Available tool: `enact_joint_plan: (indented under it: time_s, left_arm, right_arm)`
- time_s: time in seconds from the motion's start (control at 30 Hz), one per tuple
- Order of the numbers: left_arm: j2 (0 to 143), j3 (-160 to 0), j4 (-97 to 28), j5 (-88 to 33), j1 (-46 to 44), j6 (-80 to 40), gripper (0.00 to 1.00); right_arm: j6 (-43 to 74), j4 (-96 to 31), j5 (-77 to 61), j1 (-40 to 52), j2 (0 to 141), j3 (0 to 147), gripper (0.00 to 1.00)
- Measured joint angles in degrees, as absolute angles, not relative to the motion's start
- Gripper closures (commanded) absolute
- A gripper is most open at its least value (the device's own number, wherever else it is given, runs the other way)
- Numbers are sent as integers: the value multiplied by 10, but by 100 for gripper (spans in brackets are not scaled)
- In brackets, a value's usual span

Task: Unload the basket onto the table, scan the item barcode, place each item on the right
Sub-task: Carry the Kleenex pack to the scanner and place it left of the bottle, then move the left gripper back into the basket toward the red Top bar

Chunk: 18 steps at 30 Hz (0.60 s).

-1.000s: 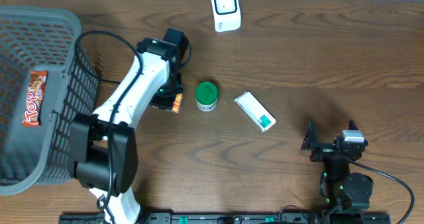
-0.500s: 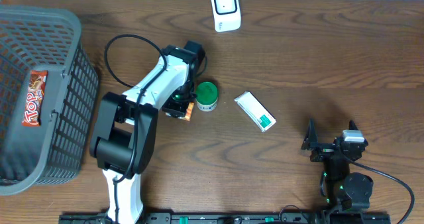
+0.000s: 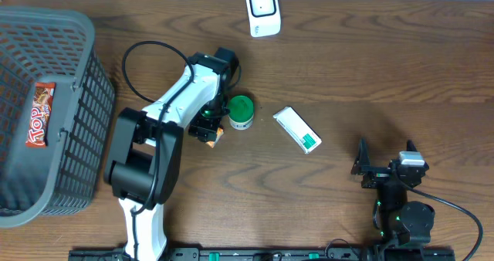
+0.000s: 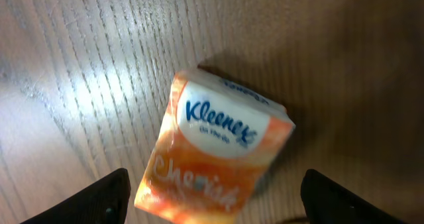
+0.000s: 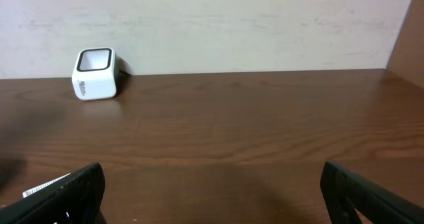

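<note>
1. The left pincer (image 4: 220, 199) hangs directly over the tissue pack (image 4: 215, 151). Its jaws stand wide apart, one on each side, and neither touches the wrapper.
2. The pack lies flat on the surface (image 3: 370, 76), askew to the jaws and just beside the green-capped jar (image 3: 241, 112). I would turn the wrist to line up with the pack's long sides before coming down, so the jar is not knocked.
3. The pack is soft, so a gentle clamp across its narrow width should do; a hard squeeze would likely crumple the wrapper.
4. Only the printed brand face shows and no barcode is visible. It is probably underneath or on an edge, so the pack may need turning.
5. The scanner (image 3: 262, 10) sits well apart at the far edge; carry the pack there and present the coded face to its window.
6. The right pincer (image 5: 212, 184) rests with its jaws apart, holding nothing.
</note>
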State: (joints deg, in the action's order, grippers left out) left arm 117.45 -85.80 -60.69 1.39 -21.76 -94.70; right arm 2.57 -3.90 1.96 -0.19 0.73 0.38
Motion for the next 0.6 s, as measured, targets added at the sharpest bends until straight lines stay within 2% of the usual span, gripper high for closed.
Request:
enact_joint_plan:
  time_s: [0.3, 0.6]
  left_arm:
    - [1021, -858, -606, 28, -213, -936, 15]
    - [834, -858, -584, 125, -210, -862, 14]
  right_arm:
    - [26, -39, 20, -2, 7, 4, 1]
    - [26, -39, 20, -2, 8, 4, 1]
